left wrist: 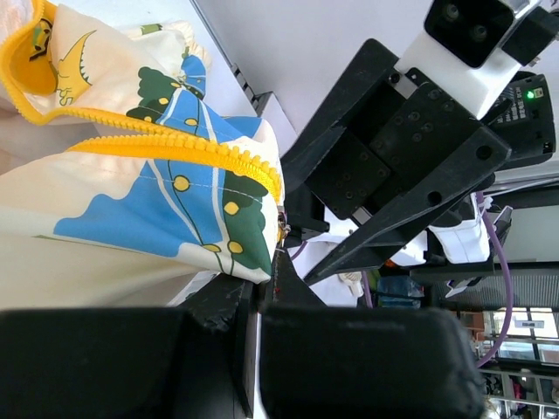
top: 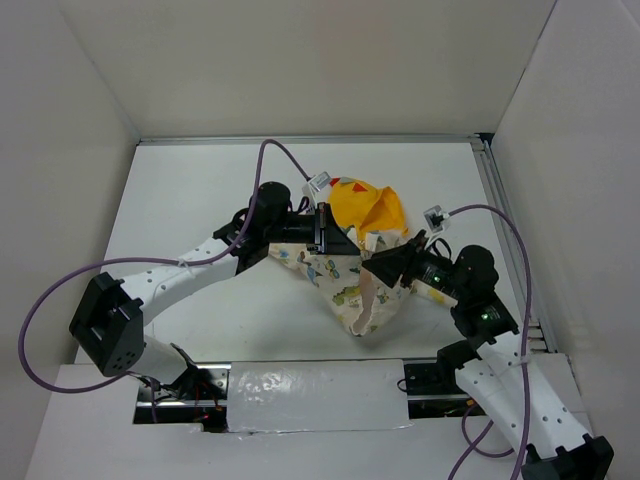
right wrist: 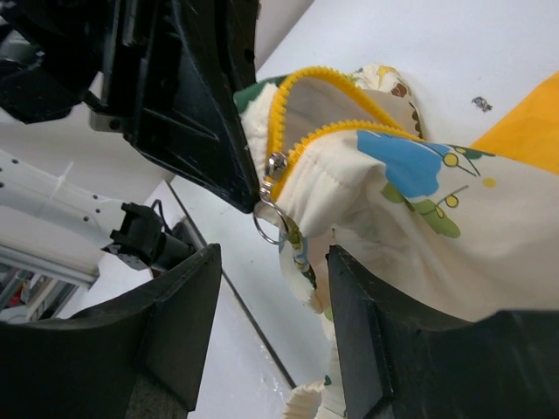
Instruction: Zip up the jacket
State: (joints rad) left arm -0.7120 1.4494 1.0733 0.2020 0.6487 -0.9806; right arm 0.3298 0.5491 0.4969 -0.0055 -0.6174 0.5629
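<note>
Seen from above: the jacket (top: 345, 285) bunched near the middle of the table, a little right of centre, cream printed side outward, narrowing to a point toward the near edge, with the yellow hood (top: 365, 208) and its red triangles spread behind. Shows almost nothing of the zip from up there.

Opens that up only in the wrist views. From the left wrist: two rows of yellow zip teeth (left wrist: 175, 147) running apart across blue and green prints, then meeting at the hem corner. From the right wrist: the same teeth curving open in a loop above the metal slider (right wrist: 276, 163), with a ring pull (right wrist: 265, 223) dangling below (silver, hanging slightly tilted).

Pinched at that hem corner by the left gripper (left wrist: 258, 305), fingers pressed together on the fabric with only a thin slit between them in its own camera; from the right wrist, its black tip meeting the cloth just beside the slider. Spread wide, by contrast, the right gripper (right wrist: 272, 262), the ring pull hanging just above the gap and the table visible through it; cream fabric draped over one of its fingers, though cannot tell whether cloth and finger touch.

Around all this: the white table (top: 190, 190), white walls (top: 320, 70) on three sides, purple cables (top: 23, 335) looping off both arms
</note>
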